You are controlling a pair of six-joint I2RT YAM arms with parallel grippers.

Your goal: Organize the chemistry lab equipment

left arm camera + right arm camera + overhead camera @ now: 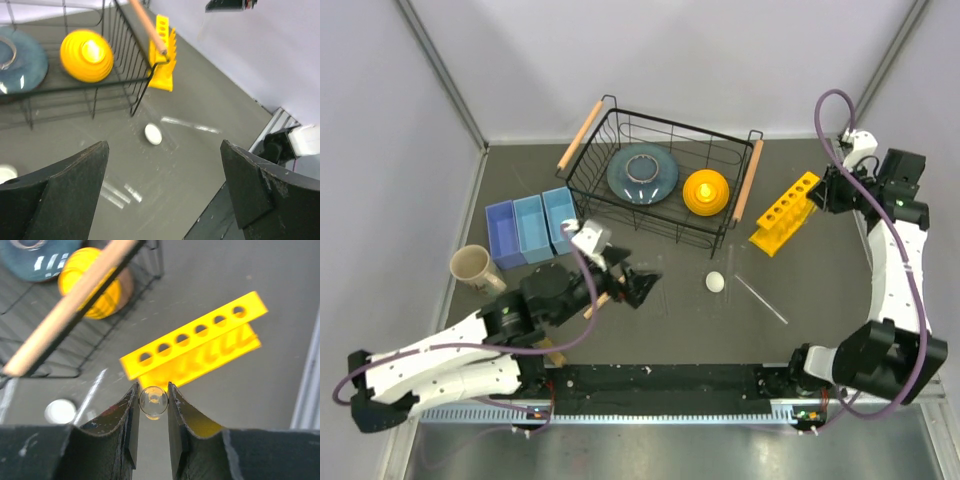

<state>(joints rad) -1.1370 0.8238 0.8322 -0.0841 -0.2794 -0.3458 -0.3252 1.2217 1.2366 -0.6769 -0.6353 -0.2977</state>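
— Left side?
— Left gripper (635,285) high over table, jaws spread wide, nothing between.
— Middle?
— White piece (715,282), loose tube (761,300) lying on table.
— Right?
— Rack (785,212) beside basket (660,178); right gripper (152,388) pinching tube (153,403) near rack.

Nothing readable is showing in any of the three views: no text, label, brand, number or sign is standing out on any item or surface.
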